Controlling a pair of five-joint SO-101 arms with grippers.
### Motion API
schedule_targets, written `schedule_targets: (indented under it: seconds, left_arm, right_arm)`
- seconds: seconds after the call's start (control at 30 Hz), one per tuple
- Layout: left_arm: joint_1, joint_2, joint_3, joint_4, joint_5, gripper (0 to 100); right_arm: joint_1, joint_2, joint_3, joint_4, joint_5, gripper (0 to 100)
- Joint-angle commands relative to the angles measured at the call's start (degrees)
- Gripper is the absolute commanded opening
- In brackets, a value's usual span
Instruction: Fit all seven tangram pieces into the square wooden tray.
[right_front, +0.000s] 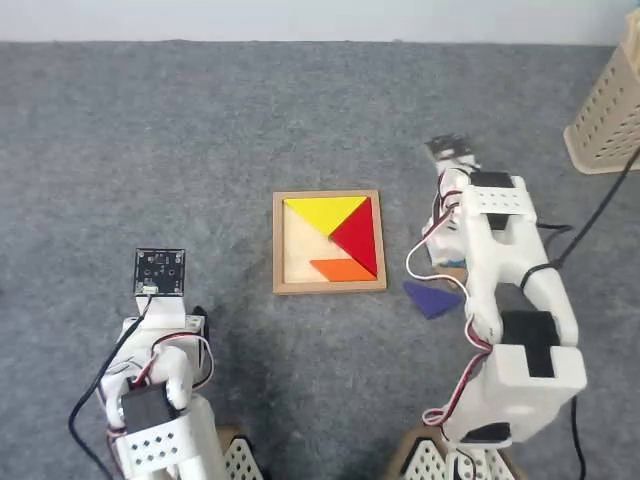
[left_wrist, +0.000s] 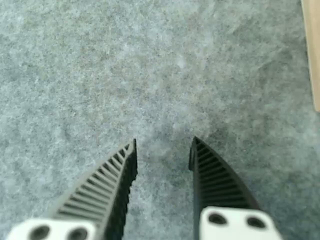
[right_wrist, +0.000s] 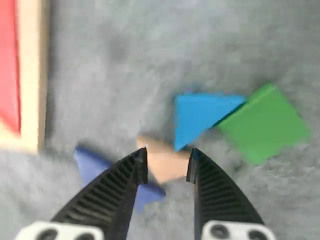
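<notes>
The square wooden tray (right_front: 279, 243) lies mid-table and holds a yellow triangle (right_front: 325, 212), a red triangle (right_front: 358, 240) and an orange piece (right_front: 343, 269). Right of it, a dark blue triangle (right_front: 432, 298) rests on the carpet. My right gripper (right_wrist: 166, 162) hangs open over a tan piece (right_wrist: 162, 165), which shows between its fingertips. A light blue triangle (right_wrist: 200, 117), a green square (right_wrist: 262, 122) and the dark blue triangle (right_wrist: 92, 165) lie around it. My left gripper (left_wrist: 164, 150) stands open over bare carpet at the front left.
A beige perforated container (right_front: 605, 110) stands at the far right edge. The tray's wooden rim (right_wrist: 32, 75) with the red triangle (right_wrist: 7, 65) lies near the right gripper. The tray's edge (left_wrist: 312, 50) also shows beside the left gripper. Grey carpet covers the table.
</notes>
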Motion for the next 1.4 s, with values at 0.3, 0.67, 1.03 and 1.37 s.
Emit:
schedule_targets:
  seconds: [0.3, 0.67, 1.03, 1.37]
  left_arm:
    - [-0.26, -0.44, -0.66, 0.18, -0.35, 17]
    - [-0.26, -0.44, -0.66, 0.18, -0.35, 17]
    - [-0.26, -0.44, -0.66, 0.18, -0.35, 17]
    - [-0.26, -0.44, -0.66, 0.18, -0.35, 17]
  right_arm:
    - [-0.4, 0.48, -3.6, 4.7, 23.74, 13.5]
    - [-0.13, 8.92, -6.51, 4.53, 21.71, 13.0]
    - [-0.48, 9.54, -8.97, 4.97, 11.34, 11.7]
    - [-3.56, 9.63, -9.23, 4.44, 11.69, 20.7]
